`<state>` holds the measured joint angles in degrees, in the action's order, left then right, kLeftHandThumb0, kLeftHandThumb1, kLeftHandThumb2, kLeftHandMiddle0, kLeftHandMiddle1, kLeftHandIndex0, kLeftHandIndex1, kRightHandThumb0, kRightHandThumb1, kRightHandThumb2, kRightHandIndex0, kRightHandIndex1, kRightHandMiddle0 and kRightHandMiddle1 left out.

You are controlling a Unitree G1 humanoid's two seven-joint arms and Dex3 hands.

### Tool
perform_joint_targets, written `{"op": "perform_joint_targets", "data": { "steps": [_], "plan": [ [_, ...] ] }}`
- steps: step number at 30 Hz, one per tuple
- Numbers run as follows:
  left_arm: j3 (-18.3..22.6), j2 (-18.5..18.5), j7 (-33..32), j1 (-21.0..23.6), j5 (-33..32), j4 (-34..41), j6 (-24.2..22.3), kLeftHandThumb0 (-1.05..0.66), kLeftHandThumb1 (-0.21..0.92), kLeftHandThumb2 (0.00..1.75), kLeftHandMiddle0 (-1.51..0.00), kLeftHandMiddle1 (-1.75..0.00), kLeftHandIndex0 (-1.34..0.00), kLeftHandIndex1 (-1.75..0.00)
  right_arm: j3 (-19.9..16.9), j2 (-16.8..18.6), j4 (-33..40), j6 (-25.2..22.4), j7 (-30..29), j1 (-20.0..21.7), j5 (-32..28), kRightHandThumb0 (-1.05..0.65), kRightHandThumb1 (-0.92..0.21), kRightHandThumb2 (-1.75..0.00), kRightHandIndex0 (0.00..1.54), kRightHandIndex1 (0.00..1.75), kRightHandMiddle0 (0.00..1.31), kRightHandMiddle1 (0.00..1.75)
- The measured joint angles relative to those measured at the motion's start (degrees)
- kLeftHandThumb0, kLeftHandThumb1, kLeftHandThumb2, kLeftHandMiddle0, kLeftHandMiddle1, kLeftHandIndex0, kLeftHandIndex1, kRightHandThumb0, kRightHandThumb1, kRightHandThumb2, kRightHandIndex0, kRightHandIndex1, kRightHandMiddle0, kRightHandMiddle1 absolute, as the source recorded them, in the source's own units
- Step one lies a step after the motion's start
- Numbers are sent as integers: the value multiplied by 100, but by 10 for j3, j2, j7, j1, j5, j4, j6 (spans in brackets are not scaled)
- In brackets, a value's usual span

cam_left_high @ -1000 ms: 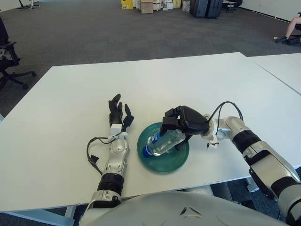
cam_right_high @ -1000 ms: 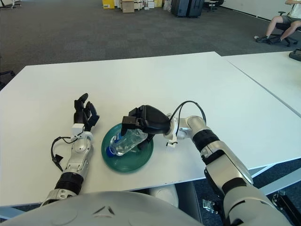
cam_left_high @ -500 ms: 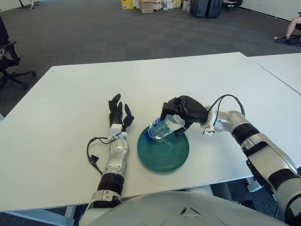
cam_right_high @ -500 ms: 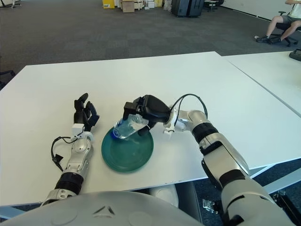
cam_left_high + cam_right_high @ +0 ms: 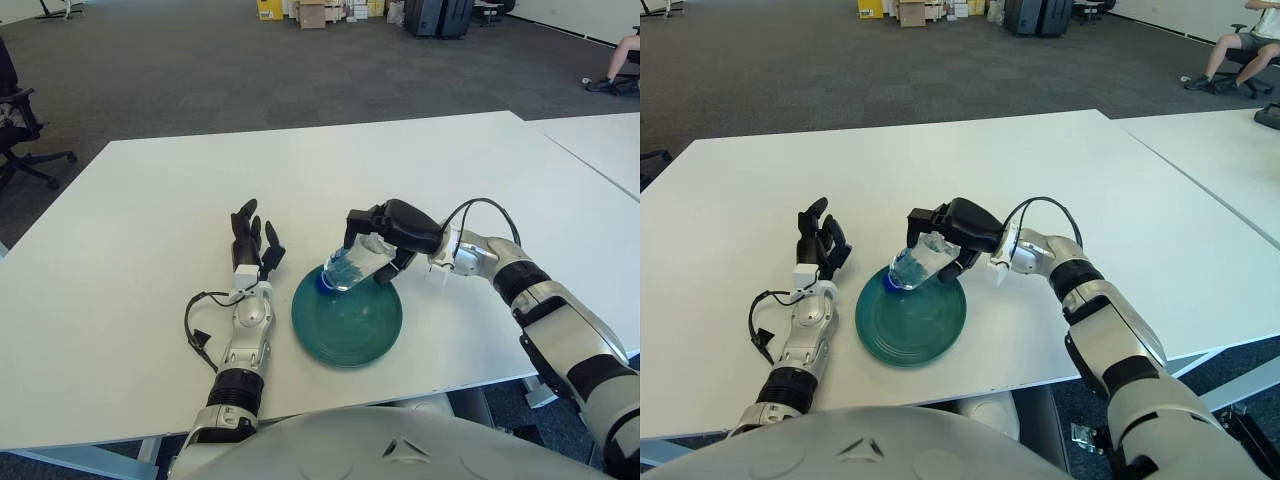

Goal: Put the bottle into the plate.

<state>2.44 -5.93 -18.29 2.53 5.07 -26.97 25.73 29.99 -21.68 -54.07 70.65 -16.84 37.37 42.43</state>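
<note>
Since the earlier frame the bottle (image 5: 355,266) has been shifted off the middle of the plate (image 5: 347,318) and carried toward its far rim, with the right hand (image 5: 392,232) moved forward along with it. The right fingers (image 5: 361,222) are seen clamped around the bottle's upper body. Its long axis is tilted, the blue cap end pointing down and to the robot's left, hanging over or just touching the plate's far edge; contact cannot be told for certain. The plate lies directly below and nearer the robot, so a lowering toward the robot is judged to be needed. The left hand (image 5: 251,242) shows just left of the plate on the worktop (image 5: 150,230), fingers spread, clear of the path.
</note>
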Motion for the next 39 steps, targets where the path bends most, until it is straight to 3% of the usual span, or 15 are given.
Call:
{"op": "perform_joint_targets", "data": {
  "steps": [12,26,39],
  "plan": [
    [0,0,0,0,0,0,0,-81,92,84,-37,-1,0,-83,-16,4,-2,-1,80,0,-52,-45,-41,-120,106,175,54,175],
    [1,0,0,0,1,-4,1,-81,92,84,-36,0,0,-84,-24,9,0,21,83,-13,-52,-44,-44,-116,103,175,52,175],
    [1,0,0,0,2,-4,1,-79,92,85,-36,0,0,-85,-27,7,32,36,41,-39,-14,-44,-44,-116,105,175,52,175]
  ]
}}
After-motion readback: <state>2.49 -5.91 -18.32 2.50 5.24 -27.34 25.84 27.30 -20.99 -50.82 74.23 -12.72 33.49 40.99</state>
